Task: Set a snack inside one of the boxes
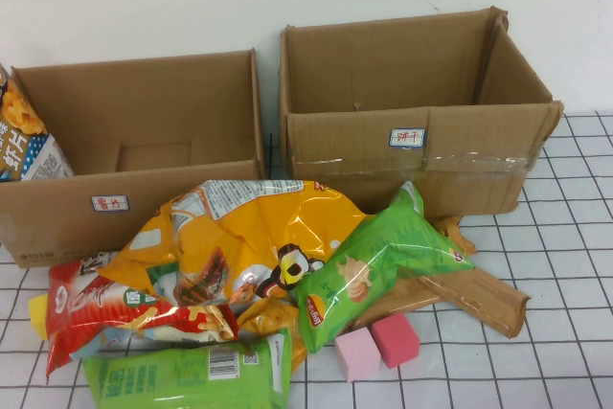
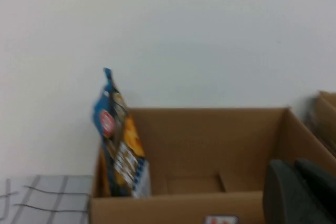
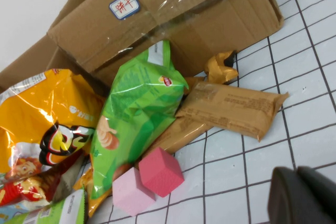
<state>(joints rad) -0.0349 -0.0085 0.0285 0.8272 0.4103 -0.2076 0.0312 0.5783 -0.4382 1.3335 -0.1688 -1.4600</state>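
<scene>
High view: dark blue chip bag point(image 1: 21, 136) is seen upright inside the lower brown cardboard box point(image 1: 134, 203), leaned against its left wall.
Long axis: near vertical, top above the rim.
Left end effector point(image 2: 299, 192): placed well back from the box front, right of the bag; nothing held, opening not discernible.
Right end effector point(image 3: 304, 195): parked over the table point(image 3: 310, 124), well apart; opening not discernible.
Nearer arm: left.

White gridded table point(image 1: 575, 265) carrying two open cardboard boxes at the back: lower box point(image 1: 57, 217) left, taller taped box point(image 1: 421, 174) right. In front, piled snack bags, brown packets point(image 1: 479, 294), two pink cubes point(image 1: 378, 347).
</scene>
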